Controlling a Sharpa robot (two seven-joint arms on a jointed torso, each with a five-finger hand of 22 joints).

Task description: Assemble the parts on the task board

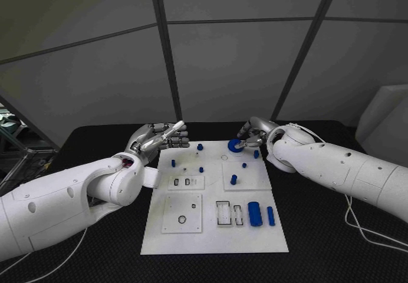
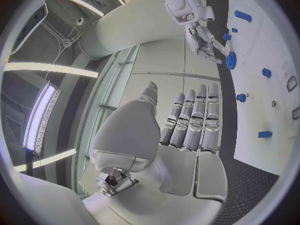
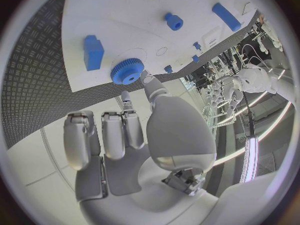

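The white task board lies in the middle of the black table. My right hand is over the board's far edge and pinches a blue gear between thumb and fingertips; the gear sits at those fingertips, close above the board. My left hand hovers at the board's far left corner, fingers stretched out and holding nothing. From the left wrist, the straight fingers point toward my right hand and the gear.
Small blue pegs stand in the board's far half. A blue cylinder and a blue bar lie near the front right, beside rectangular slots. A blue block sits near the gear.
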